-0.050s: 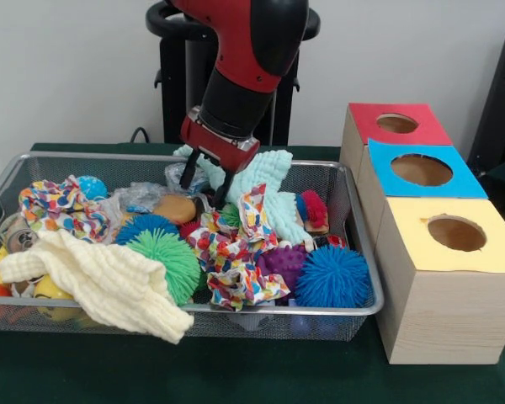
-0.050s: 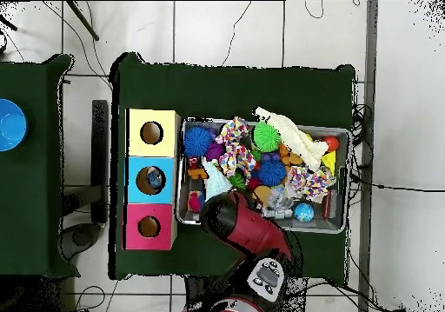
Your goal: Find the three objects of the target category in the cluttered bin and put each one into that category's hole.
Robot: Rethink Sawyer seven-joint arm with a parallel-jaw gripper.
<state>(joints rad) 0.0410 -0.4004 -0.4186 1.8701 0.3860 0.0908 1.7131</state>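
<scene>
My gripper hangs open at the back middle of the wire bin, with nothing between its fingers. Its tips hover just above a tan rounded object and some clear plastic. A mint knit cloth lies right behind it. Beside the bin stand three boxes with round holes: red, blue and yellow. In the overhead view the arm covers the gripper, and something small shows inside the blue box's hole.
The bin is piled with a blue spiky ball, a green one, a purple one, a patterned cloth, a cream knit cloth draped over the front rim, and a red bristly toy. A blue bowl sits on another table.
</scene>
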